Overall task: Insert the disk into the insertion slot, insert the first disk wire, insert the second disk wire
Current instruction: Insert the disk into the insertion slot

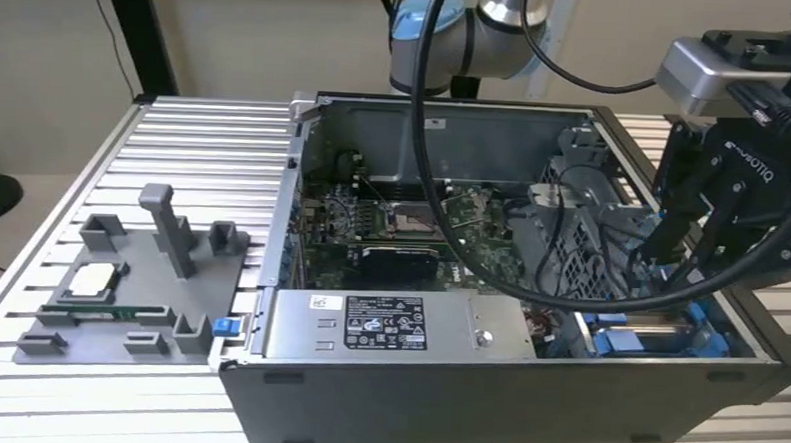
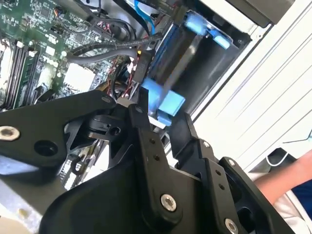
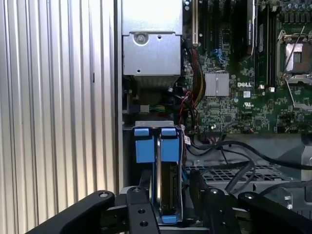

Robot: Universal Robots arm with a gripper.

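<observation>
gripper (image 1: 681, 264) open around the disk, down in the drive cage

pale beige walls (image 1: 244, 25) back the scene, with a dark upright post (image 1: 140, 30) at the exterior view's left. a ribbed aluminium table (image 1: 199, 143) carries everything, and its long bright slats run alongside the case in the first wrist view. on it lies an open grey computer case (image 1: 495, 406). a grey fixture tray (image 1: 139, 300) with upright pegs sits toward the exterior view's left of the case. the robot arm (image 1: 431, 33) rises behind the case, and black cables (image 1: 424, 183) loop from it across the opening. inside, a silver labelled power-supply box (image 1: 391, 326) sits along the near wall, with the green motherboard (image 1: 396, 217) beyond it. at the corner on the exterior view's right the insertion slot (image 3: 153, 124), a grey cage, holds two blue-fronted carriers side by side. the disk (image 3: 169, 187) is the one between the black fingers (image 3: 141, 209). its blue frame stands in the slot with the metal body showing on edge, and the jaws are open, flanking the frame's end on both sides. the other carrier (image 3: 141, 146) is just beside it. dark wires (image 3: 234, 161) trail past the cage over the board. part of a person's arm (image 2: 285, 178) shows beyond the table edge in the second wrist view.
</observation>
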